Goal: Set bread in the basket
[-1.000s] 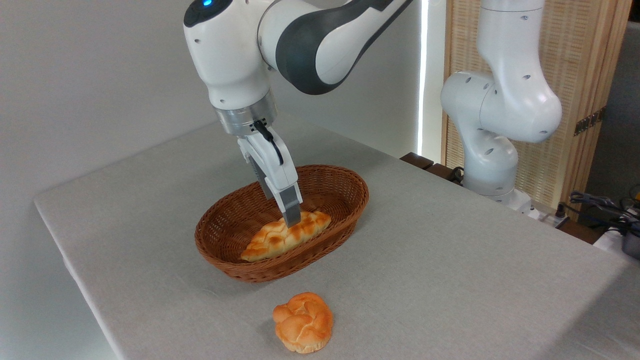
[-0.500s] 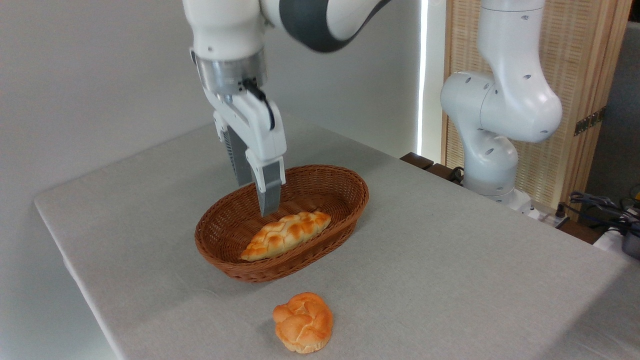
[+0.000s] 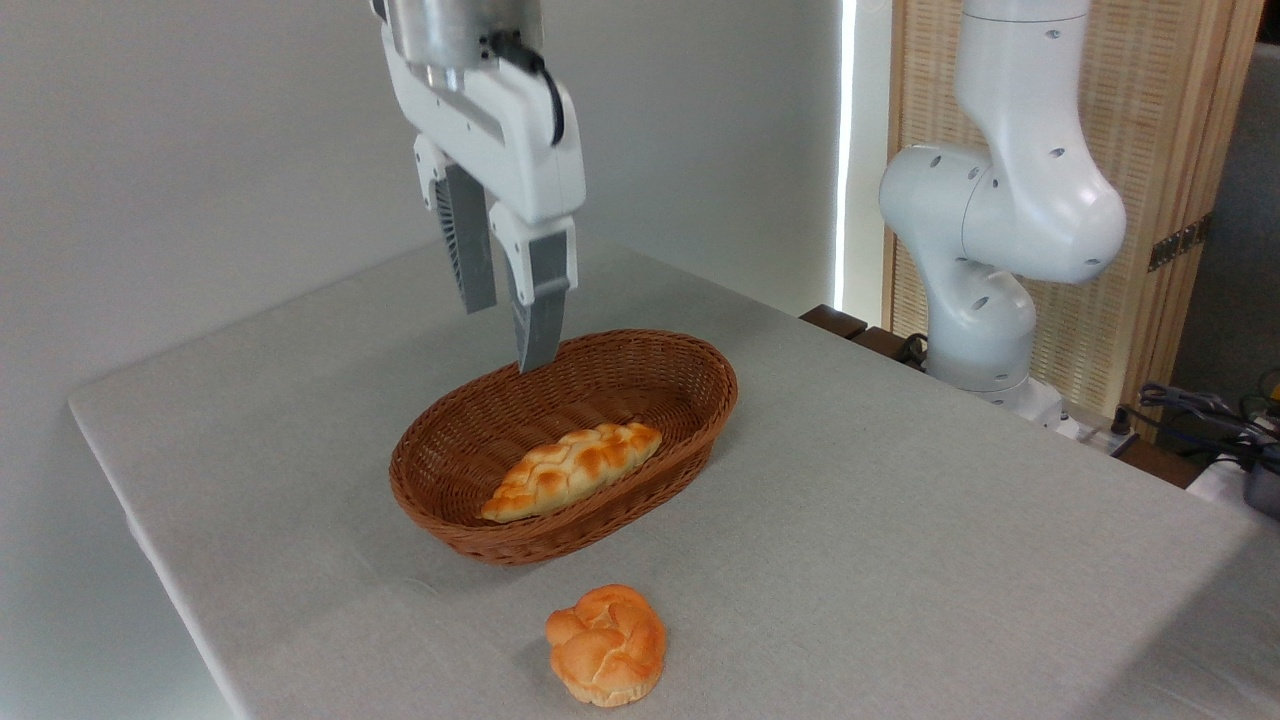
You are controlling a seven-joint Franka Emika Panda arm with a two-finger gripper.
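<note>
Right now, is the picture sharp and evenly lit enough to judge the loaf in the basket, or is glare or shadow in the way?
Fixed camera: sharp, no motion blur. The golden braided long loaf in the reddish-brown oval wicker basket is evenly lit with soft shadows only. The one overexposed spot is the bright vertical window strip behind. The open pincer casts no shadow on the loaf.

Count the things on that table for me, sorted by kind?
Bread pieces: 2, the braided loaf lying in the basket and the round bun on the table
Baskets: 1, the wicker basket
Total: 3
</note>
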